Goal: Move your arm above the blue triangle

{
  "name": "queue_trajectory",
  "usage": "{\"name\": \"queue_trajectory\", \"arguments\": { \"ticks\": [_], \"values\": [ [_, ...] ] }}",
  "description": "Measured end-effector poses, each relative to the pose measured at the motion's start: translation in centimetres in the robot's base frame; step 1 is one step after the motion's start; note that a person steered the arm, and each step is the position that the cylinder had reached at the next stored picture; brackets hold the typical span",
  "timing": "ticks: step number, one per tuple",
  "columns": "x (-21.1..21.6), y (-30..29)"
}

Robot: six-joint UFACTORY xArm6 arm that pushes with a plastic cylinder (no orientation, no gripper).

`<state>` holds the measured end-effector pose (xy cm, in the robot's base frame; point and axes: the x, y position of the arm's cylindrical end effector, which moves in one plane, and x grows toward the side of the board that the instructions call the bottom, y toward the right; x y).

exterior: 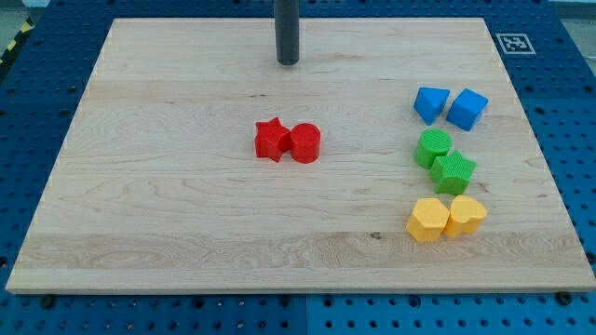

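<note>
**Tip near the far edge, blue triangle off at four o'clock**

We have no claw to report: our arm ends in a plain dark rod, so wide, narrow or holding does not apply. My tip (288, 61) rests on the wooden board (168, 214) near the view's top edge, touching no block.

The blue triangle (430, 103) sits well apart from the tip, at roughly four o'clock from it, on the view's right. Just beside it, at its three o'clock, is a blue cube (467, 109); the two look to be touching or nearly so. Below them come a green cylinder (433, 147) and a green star (453, 172), then two yellow blocks (446, 218) whose shapes we cannot settle. A red star (271, 140) and red cylinder (305, 143) touch near the board's middle, at six o'clock from the tip.

The blocks lie paired by colour, we judge as a tidy starting layout. Our path to the spot above the triangle looks free of blocks.

No readable writing shows; only a black-and-white square marker (513, 43) at the board's top right corner.
</note>
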<state>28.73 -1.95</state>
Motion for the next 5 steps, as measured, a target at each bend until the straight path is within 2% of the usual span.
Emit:
{"name": "queue_trajectory", "arguments": {
  "ticks": [5],
  "values": [
    [-0.01, 0.77]
  ]
}}
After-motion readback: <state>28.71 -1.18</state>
